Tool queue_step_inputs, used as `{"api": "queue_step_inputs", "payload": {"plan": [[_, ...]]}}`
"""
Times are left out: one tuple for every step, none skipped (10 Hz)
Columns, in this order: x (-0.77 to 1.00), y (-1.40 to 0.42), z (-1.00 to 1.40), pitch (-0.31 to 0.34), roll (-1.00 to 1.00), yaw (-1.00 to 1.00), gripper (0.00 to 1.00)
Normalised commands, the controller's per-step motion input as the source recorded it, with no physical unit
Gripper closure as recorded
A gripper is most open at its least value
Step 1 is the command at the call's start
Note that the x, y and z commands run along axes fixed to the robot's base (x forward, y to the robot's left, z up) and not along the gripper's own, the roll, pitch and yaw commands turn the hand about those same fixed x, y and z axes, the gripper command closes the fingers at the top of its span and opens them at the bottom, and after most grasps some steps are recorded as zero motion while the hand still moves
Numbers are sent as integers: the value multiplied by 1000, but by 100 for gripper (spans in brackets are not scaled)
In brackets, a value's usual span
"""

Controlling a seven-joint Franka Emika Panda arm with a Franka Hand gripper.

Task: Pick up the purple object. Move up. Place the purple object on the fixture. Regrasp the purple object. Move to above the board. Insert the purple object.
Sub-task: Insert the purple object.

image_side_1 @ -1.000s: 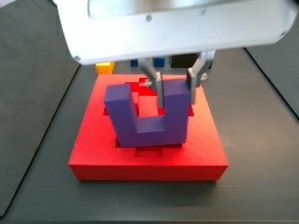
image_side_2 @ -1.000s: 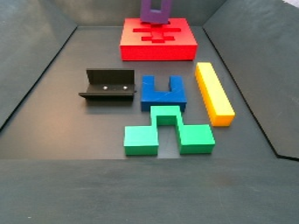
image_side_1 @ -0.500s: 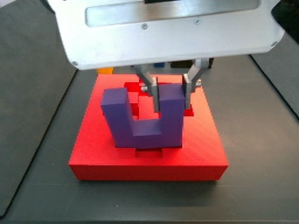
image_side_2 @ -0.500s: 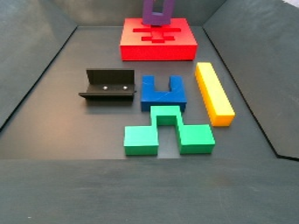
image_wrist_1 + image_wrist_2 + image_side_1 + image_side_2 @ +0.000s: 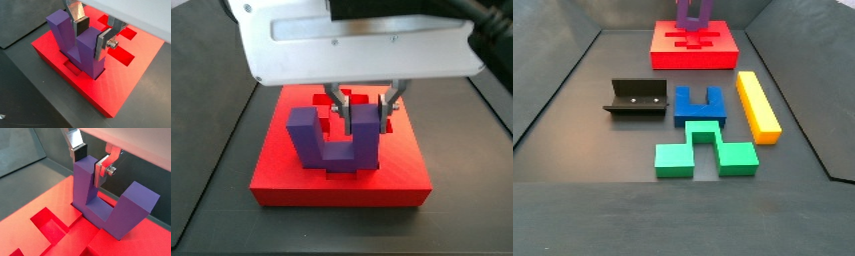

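gripper [image 5: 92,34] is clamped on one prong of the purple object [image 5: 337,141], which stands upright on the board [image 5: 291,181]

Piece count — 7 things in all
1 large flat red board [image 5: 694,48], 1 purple U-shaped plastic block [image 5: 337,139], 1 blue arch-shaped block [image 5: 699,105], 1 green notched block [image 5: 704,149], 1 long yellow bar [image 5: 756,103], 1 black fixture [image 5: 636,98] — and 1 gripper [image 5: 362,103] over the board.

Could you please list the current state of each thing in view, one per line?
Hand: shut on one prong of the purple object, above the board.
Purple object: upright, prongs up, base in a board cut-out.
Board: flat on the floor, other cut-outs open.
Fixture: holding nothing.
Blue block: lying flat.
Green block: lying flat.
Yellow bar: lying flat.
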Motion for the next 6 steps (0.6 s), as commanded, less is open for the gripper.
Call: {"api": "queue_step_inputs", "payload": {"plan": [[240,0,-414,51,130,0,100],[274,17,-389,31,51,89,100],[377,117,-363,80,0,211,100],[286,86,-426,56,0,237,100],[209,0,-337,49,50,151,100],[191,0,-469,49,54,123,100]]}}
